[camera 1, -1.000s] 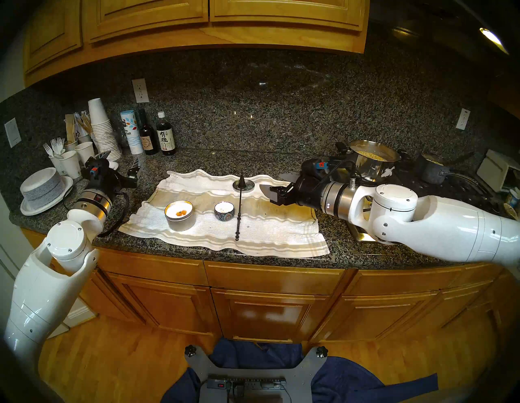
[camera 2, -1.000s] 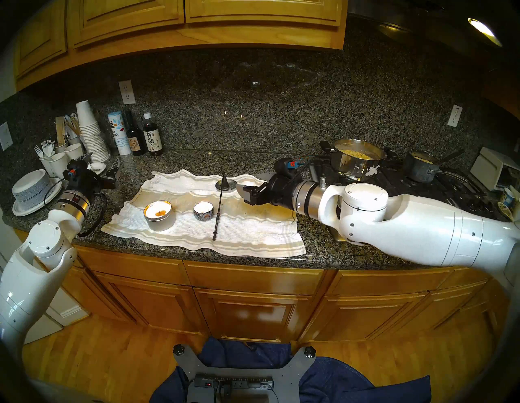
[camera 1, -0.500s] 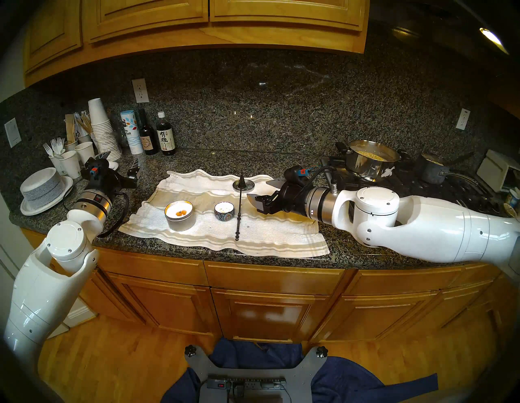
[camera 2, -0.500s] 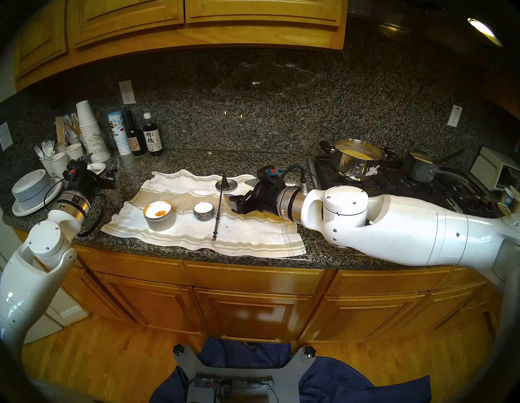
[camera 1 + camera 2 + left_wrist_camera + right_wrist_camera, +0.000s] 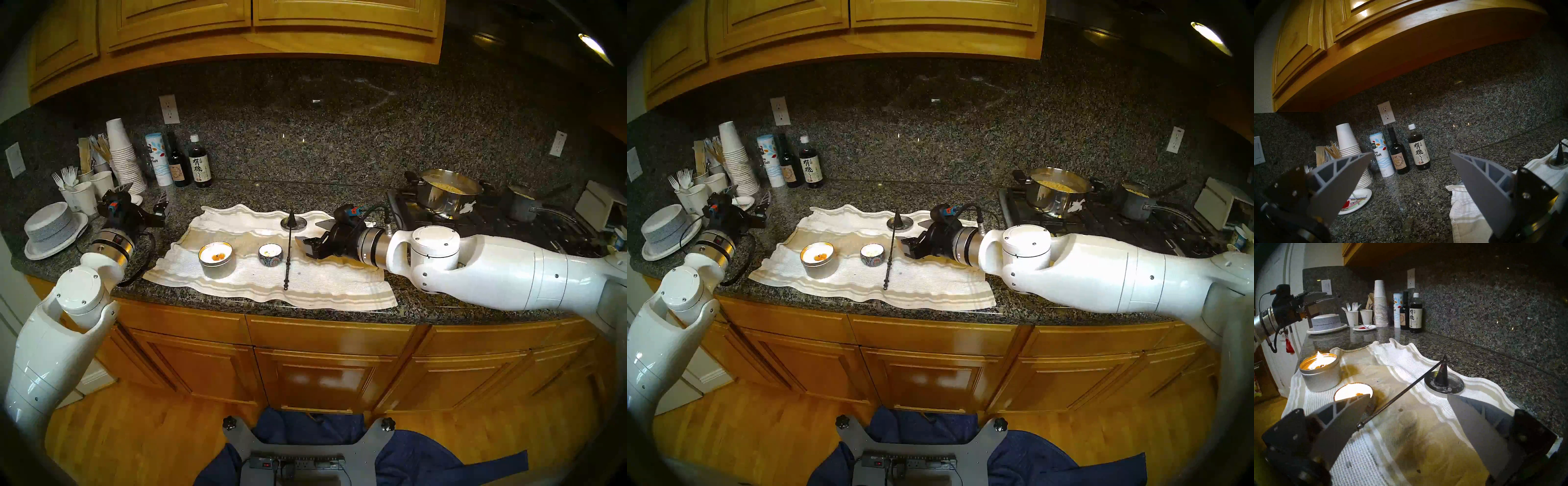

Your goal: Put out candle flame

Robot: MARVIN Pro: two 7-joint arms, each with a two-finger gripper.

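Note:
Two lit candles stand on a white towel [image 5: 305, 281]: a large silver tin candle [image 5: 217, 259] and a small patterned bowl candle [image 5: 270, 254]. A black candle snuffer [image 5: 288, 254] lies to the right of the small candle, with its cone resting on a round metal dish [image 5: 300, 223]. My right gripper [image 5: 308, 232] is open and empty, just right of the snuffer's handle. In the right wrist view the handle [image 5: 1398, 395] runs between the open fingers of the gripper [image 5: 1408, 394], with both flames [image 5: 1319, 355] beyond. My left gripper [image 5: 147, 190] is open and empty at the far left.
Stacked paper cups [image 5: 124, 159], cups of forks, a stack of plates [image 5: 51, 227] and bottles [image 5: 200, 163] crowd the back left near my left gripper. A stove with a steel pot [image 5: 448, 193] and a dark saucepan is at the right. The counter edge runs along the front.
My right arm has moved left across the towel, bringing the open gripper up close to the snuffer's handle. The left arm has not moved. Both candles stay lit.

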